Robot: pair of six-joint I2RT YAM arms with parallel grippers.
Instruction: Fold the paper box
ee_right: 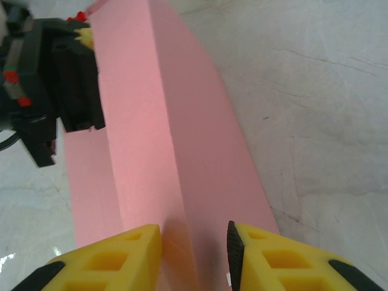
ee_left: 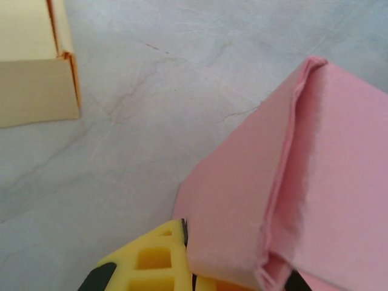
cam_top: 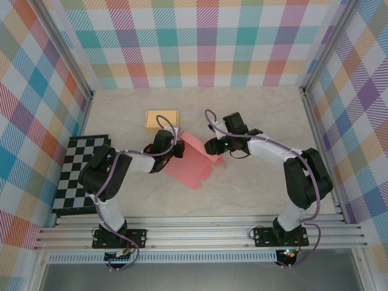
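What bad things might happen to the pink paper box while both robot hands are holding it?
1. The left gripper is shut on one corner of the flat pink paper box, and the right gripper straddles a raised fold at the other end. Pulling apart might tear or crease the thin paper.
2. The left grip looks near the very edge, so the paper might slip free.
3. The yellow cardboard box sits close behind and might get bumped.

Yellow box (cam_top: pixel 162 119) on table (cam_top: pixel 260 200); checkered board (cam_top: pixel 79 173) at left edge.
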